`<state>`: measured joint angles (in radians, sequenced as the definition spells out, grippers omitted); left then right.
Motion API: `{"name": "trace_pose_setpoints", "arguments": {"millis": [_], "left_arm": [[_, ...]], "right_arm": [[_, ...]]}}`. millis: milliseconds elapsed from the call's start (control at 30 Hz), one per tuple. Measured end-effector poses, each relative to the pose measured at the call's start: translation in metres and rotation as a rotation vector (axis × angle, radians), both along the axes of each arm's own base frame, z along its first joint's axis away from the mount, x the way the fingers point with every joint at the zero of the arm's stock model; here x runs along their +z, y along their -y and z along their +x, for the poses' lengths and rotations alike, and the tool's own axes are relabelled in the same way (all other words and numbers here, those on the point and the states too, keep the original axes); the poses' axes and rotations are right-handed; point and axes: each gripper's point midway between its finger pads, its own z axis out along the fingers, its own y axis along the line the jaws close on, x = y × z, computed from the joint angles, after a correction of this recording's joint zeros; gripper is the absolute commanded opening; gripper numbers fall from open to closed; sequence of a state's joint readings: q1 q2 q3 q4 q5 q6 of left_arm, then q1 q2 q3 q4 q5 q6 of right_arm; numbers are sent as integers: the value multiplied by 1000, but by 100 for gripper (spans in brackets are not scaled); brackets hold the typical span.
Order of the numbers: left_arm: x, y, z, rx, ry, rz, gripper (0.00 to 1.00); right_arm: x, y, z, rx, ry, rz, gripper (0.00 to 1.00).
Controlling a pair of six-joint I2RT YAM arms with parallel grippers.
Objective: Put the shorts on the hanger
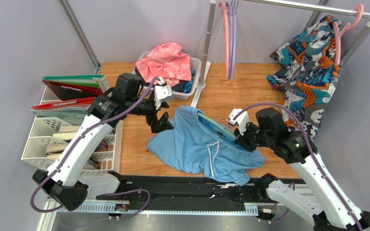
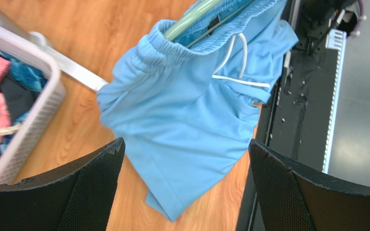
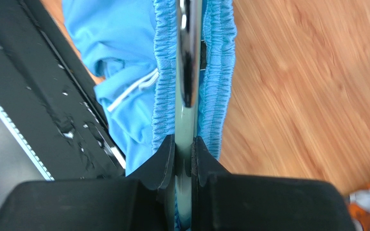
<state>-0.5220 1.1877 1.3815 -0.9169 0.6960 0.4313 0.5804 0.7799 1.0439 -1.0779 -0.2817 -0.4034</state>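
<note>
Right claw (image 3: 183, 159) gripping hanger (image 3: 186, 126), pink cloth (image 1: 165, 61) filling basket (image 1: 197, 71)

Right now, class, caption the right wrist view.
Right gripper clamps the hanger, which runs inside the waistband of the shorts.

Wooden table (image 1: 249, 86). Far edge, left of centre: white slatted plastic basket (image 1: 197, 67), crumpled pink cloth (image 1: 165, 61) heaped on top, sth dark blue (image 1: 190, 85) under it. Left edge: white mesh desk organiser (image 1: 41, 140) w/ papers, green folder (image 1: 71, 77) and red folder (image 1: 70, 90) stacked at its far end. Silver metal clothes rail (image 1: 298, 6) over the far edge; pink plastic hanger (image 1: 226, 38) and lilac hanger (image 1: 233, 43) hang near its left post. At the far right corner, teal-orange patterned garment (image 1: 307, 77) on another pink hanger (image 1: 339, 36). Black strip (image 1: 182, 188) runs along the near edge.
</note>
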Motion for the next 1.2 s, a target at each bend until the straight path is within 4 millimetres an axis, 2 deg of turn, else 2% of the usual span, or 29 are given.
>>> {"name": "trace_pose_setpoints", "arguments": {"millis": [100, 233, 300, 400, 500, 633, 733, 867, 967, 1067, 1200], "left_arm": [[16, 1, 7, 30, 35, -19, 99], [16, 1, 9, 43, 33, -21, 99], [12, 2, 8, 37, 26, -25, 99], [1, 2, 2, 26, 18, -40, 99], [-8, 0, -9, 11, 11, -62, 99], [3, 2, -13, -3, 43, -101, 99], [7, 4, -12, -15, 56, -120, 99], [10, 7, -14, -27, 54, -134, 99], [13, 8, -13, -32, 60, -146, 99], [13, 8, -14, -32, 62, -151, 99], [10, 7, -16, -30, 60, -150, 99]], "right_arm": [[-8, 18, 9, -93, -54, -91, 0], [-31, 51, 15, -239, -188, -198, 0], [-32, 73, 17, -339, -243, -204, 0], [-21, 95, 21, -448, -260, -188, 0], [3, 115, 28, -555, -225, -155, 0], [38, 138, 45, -676, -179, -127, 0], [75, 161, 72, -781, -150, -84, 0], [140, 198, 129, -885, -17, 6, 0], [178, 213, 157, -916, 92, 64, 0], [201, 216, 166, -935, 152, 112, 0], [216, 219, 169, -971, 183, 187, 0]]}}
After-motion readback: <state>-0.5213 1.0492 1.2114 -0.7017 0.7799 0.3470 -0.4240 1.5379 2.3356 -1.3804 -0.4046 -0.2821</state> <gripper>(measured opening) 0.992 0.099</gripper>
